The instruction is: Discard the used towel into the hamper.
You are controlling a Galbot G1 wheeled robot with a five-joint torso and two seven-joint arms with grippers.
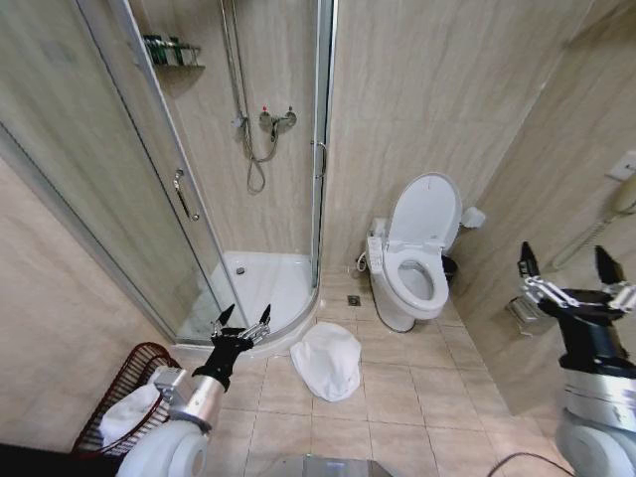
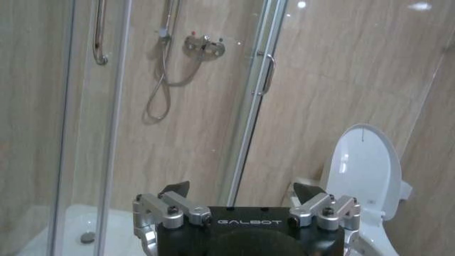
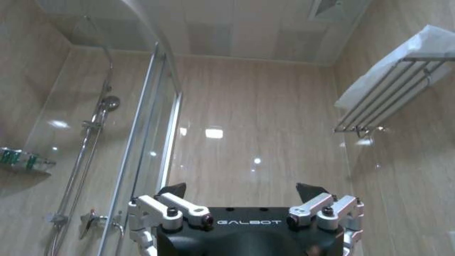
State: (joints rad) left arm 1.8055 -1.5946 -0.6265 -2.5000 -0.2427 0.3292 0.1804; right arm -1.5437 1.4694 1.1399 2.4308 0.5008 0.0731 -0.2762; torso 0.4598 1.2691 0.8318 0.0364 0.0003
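The used towel is a white crumpled heap on the tiled floor, in front of the shower tray and left of the toilet. At the lower left stands the hamper, a dark reddish-brown wire basket with a white cloth inside it. My left gripper is open and empty, held above the floor between hamper and towel, pointing at the shower; its fingers show in the left wrist view. My right gripper is raised at the right by the wall, open and empty, with its fingers spread.
A glass shower enclosure with a white tray fills the left back. The toilet stands lid up at the back right, a small black bin beside it. A towel rack hangs high on the right wall.
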